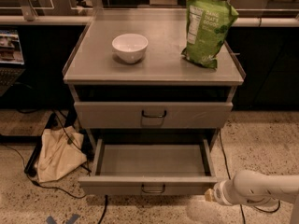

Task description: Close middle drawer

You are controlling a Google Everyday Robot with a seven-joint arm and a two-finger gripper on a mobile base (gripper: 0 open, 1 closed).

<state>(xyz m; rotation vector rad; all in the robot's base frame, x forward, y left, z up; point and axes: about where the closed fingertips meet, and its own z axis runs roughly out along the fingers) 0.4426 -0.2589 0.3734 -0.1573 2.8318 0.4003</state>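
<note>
The middle drawer (pixel 148 185) is pulled well out of the grey cabinet. It is a wide shallow tray, empty inside, with a small dark loop handle (pixel 153 188) on its flat front. The top drawer (pixel 117 115) above it is pushed in. My white arm comes in from the lower right. Its gripper (pixel 209 196) is low, right beside the right end of the open drawer's front. I cannot tell whether it touches the front. The lowest drawer is hidden under the open one.
A white bowl (pixel 130 47) and a green snack bag (pixel 207 28) stand on the cabinet top (pixel 154 66). A beige cloth bag (pixel 57 154) and cables lie on the speckled floor to the left of the cabinet. Dark counters run behind.
</note>
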